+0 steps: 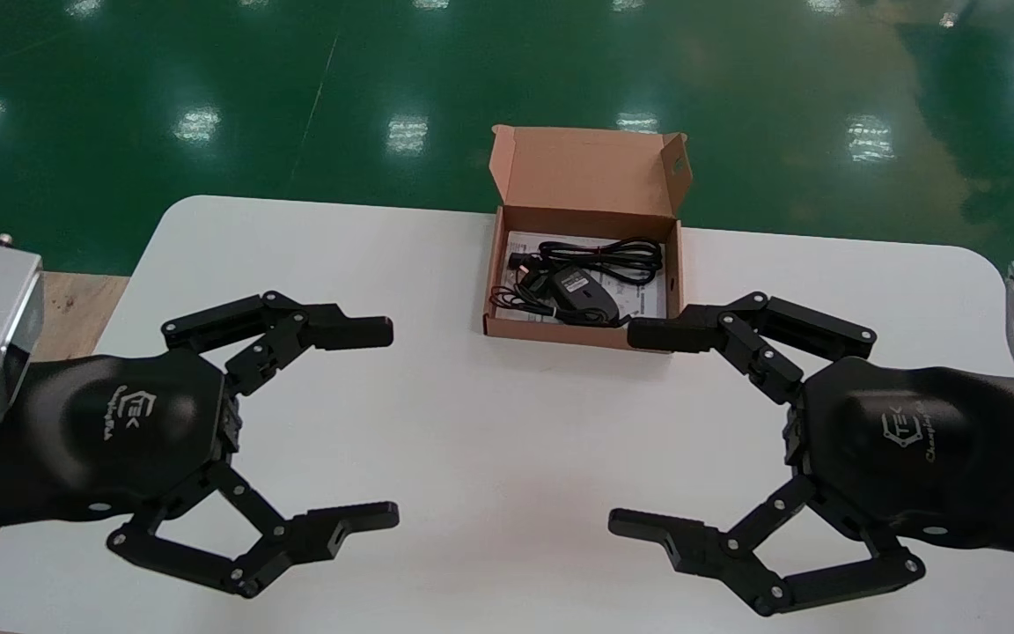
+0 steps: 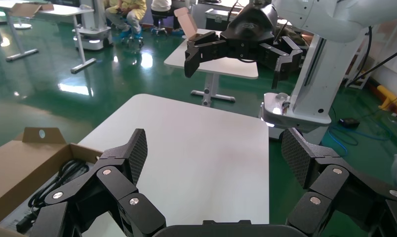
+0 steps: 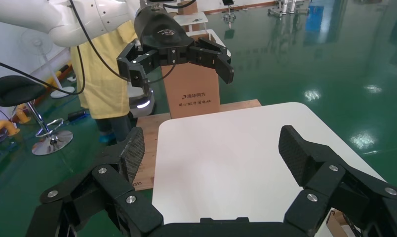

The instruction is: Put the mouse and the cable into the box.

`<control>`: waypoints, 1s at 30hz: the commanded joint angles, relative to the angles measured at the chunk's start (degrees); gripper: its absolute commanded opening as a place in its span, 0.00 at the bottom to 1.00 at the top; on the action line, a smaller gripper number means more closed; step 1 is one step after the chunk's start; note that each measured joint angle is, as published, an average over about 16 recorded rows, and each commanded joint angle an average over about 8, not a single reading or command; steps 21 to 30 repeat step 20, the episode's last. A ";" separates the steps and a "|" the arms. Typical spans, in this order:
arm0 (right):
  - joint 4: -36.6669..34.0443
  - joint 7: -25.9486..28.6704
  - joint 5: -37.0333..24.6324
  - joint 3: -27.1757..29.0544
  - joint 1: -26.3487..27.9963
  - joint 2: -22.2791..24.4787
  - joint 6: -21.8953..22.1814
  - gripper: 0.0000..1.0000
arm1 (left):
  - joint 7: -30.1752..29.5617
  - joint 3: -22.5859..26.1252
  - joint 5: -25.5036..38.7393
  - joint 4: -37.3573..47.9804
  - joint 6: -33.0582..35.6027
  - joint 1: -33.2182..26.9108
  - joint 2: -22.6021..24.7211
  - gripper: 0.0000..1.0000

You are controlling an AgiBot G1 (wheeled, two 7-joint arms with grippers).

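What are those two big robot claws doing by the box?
Nothing is being held right now. The left gripper and the right gripper both hang open above the white table. The black computer mouse and the coiled black cable already lie inside the brown cardboard box at the table's far side, its lid up, so the packing looks done.

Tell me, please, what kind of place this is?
Probably a robotics lab or workshop hall: a glossy green floor, other white tables on it, and a person in a yellow coat near a stool. The left gripper and right gripper hover open over the worktable.
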 commanded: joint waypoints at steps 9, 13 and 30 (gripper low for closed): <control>-0.08 -0.03 -0.06 -0.04 0.08 -0.03 0.03 1.00 | 0.03 0.08 0.03 0.05 -0.06 -0.04 0.04 1.00; -0.10 -0.05 -0.07 -0.06 0.09 -0.04 0.04 1.00 | 0.04 0.10 0.05 0.07 -0.08 -0.05 0.06 1.00; -0.13 -0.06 -0.09 -0.07 0.11 -0.04 0.06 1.00 | 0.05 0.12 0.06 0.09 -0.11 -0.07 0.08 1.00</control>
